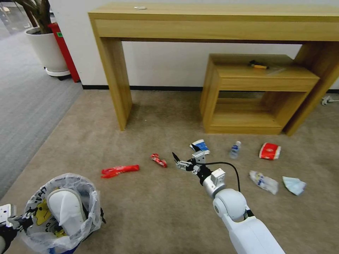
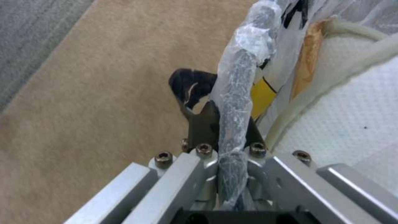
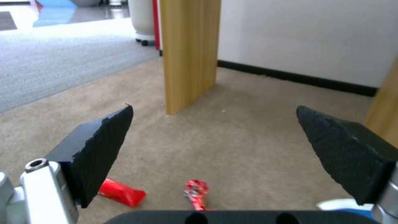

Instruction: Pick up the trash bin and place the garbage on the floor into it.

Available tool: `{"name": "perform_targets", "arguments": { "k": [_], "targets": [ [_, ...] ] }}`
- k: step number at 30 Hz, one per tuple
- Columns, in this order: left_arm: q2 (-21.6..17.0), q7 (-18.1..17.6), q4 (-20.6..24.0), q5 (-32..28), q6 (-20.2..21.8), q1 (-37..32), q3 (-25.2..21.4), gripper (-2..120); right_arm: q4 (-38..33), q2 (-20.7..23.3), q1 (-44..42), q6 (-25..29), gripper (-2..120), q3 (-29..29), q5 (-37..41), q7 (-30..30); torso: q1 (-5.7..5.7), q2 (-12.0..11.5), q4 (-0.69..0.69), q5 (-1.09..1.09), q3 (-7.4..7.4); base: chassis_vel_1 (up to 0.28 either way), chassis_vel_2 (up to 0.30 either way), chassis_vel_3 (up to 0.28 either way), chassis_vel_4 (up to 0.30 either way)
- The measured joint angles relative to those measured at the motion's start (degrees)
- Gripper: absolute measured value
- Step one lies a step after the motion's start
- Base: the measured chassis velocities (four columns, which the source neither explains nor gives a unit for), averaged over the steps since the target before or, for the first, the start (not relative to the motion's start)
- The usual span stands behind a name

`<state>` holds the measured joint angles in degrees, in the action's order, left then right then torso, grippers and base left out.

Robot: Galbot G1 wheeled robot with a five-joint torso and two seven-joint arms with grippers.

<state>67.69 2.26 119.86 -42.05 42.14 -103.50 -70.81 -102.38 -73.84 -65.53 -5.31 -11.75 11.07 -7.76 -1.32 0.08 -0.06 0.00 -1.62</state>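
The trash bin (image 1: 61, 211), lined with a crinkled printed bag, hangs at the lower left with a white slipper (image 1: 67, 208) inside. My left gripper (image 1: 14, 222) is shut on its bagged rim (image 2: 236, 102), beside the slipper (image 2: 352, 109). My right gripper (image 1: 184, 151) is open and empty, well above the beige floor (image 1: 159, 218). It hangs between a small red wrapper (image 1: 159, 160) and a blue-white cup (image 1: 201, 145). To the left of its wide-spread fingertips (image 3: 112, 137) lie that wrapper (image 3: 197, 193) and a long red wrapper (image 3: 120, 193). A bottle (image 1: 235, 149), carton (image 1: 269, 151), crumpled wrapper (image 1: 263, 181) and mask (image 1: 293, 185) lie to the right.
A tall wooden console table (image 1: 212, 21) stands against the wall, its leg (image 1: 116, 81) just beyond the litter. A low wooden shelf (image 1: 254, 91) holds a black-orange tool (image 1: 258, 65). Grey carpet (image 1: 24, 106), a white plant pot (image 1: 46, 49) and a red box (image 1: 65, 49) are at the left.
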Motion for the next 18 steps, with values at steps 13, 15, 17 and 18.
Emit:
{"name": "perform_targets", "arguments": {
  "k": [13,15,17,18],
  "targets": [
    [0.2,0.0,0.6,0.0,0.0,-0.1,0.1,0,0.7,-0.1,0.3,-0.2,100,1.0,-0.1,0.2,0.01,0.0,0.00,0.01,0.00,0.040,0.253,-0.054,-0.248],
    [0.2,0.0,0.7,-0.1,0.0,-0.2,0.1,0,1.2,-0.1,0.6,-0.2,100,1.2,-0.1,0.2,0.01,0.0,0.01,-0.01,0.00,0.039,0.242,-0.027,-0.256],
    [0.1,0.0,0.8,-0.1,0.0,-0.2,0.1,0,1.4,-0.1,0.8,-0.2,100,1.4,-0.1,0.2,0.00,0.0,0.03,0.01,0.00,0.021,0.241,-0.019,-0.244],
    [0.1,0.0,0.9,-0.1,0.0,-0.2,0.1,0,1.6,-0.1,0.9,-0.2,100,1.5,-0.1,0.2,0.00,0.0,0.02,0.01,0.00,0.003,0.220,0.015,-0.241]
  ]
}}
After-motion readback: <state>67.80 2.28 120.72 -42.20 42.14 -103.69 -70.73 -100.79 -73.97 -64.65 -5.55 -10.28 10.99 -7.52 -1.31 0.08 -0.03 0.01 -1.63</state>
